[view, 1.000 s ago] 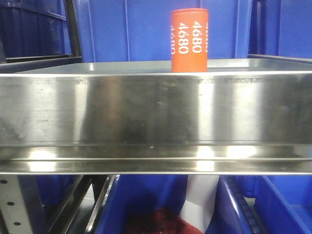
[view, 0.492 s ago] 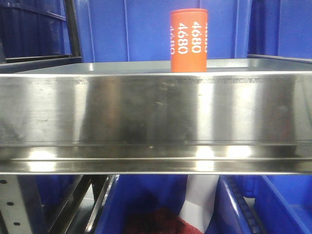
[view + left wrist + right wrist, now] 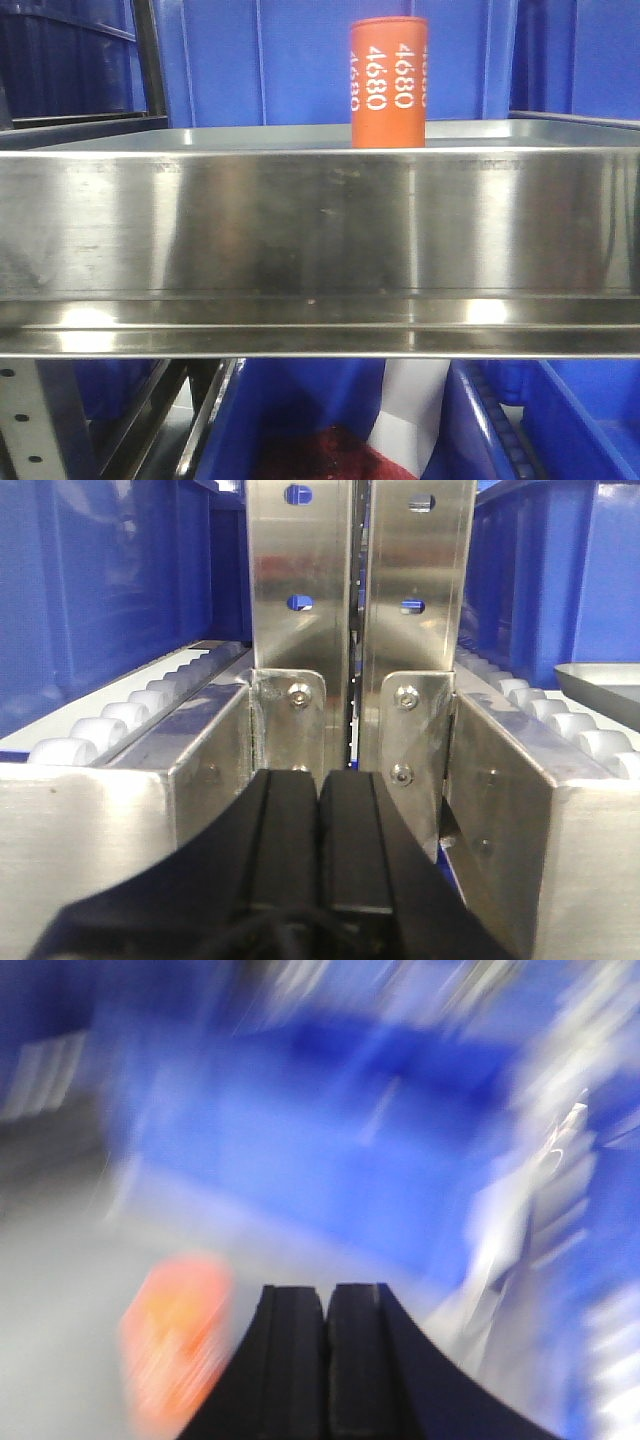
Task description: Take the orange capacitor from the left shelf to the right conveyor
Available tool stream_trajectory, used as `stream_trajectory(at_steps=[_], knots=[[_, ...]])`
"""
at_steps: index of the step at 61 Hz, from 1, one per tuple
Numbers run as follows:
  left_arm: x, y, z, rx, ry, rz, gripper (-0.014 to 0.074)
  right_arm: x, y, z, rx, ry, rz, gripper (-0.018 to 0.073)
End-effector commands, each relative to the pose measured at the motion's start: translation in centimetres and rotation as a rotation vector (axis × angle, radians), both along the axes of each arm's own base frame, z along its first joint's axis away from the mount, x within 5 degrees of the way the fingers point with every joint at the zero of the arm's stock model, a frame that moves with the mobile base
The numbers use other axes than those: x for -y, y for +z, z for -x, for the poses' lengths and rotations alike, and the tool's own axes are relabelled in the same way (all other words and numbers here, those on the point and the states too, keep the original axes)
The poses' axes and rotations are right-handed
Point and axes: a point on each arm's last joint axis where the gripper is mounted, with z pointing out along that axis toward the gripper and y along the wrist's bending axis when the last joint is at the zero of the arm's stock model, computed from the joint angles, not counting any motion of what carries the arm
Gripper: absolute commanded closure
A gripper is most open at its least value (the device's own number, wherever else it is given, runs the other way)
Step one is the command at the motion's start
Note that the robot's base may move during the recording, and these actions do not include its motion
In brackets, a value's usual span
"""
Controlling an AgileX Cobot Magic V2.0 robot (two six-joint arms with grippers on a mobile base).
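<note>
Exterior front-facing: orange capacitor (image 3: 388,82) on glossy left shelf (image 3: 320,220); left end effector (image 3: 318,785), right end effector (image 3: 327,1298) out of view.

Steel shelf (image 3: 300,220) w/ orange capacitor (image 3: 388,85) upright, right of ctr.

Left gripper (image 3: 318,792): black fingers pressed flat together, nothing between them; right gripper (image 3: 326,1305): fingers likewise closed and empty, its wrist view heavily blurred.
</note>
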Motion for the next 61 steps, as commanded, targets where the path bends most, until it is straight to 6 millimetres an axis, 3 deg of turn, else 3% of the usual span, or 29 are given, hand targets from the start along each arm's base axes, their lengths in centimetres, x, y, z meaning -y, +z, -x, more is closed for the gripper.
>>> stream_trajectory(at_steps=[1,9,61], knots=[[0.0,1.0,0.2,0.098,-0.004,0.010,0.0701,-1.6,0.6,-0.9,0.040,0.052,-0.011,0.0312],[0.0,1.0,0.2,0.098,-0.004,0.010,0.0701,-3.0,-0.5,-2.0,-0.014,0.069,-0.044,-0.0088],[0.0,1.0,0.2,0.098,-0.004,0.010,0.0701,-7.9,-6.6,-7.5,-0.117,0.109,-0.033,-0.0065]])
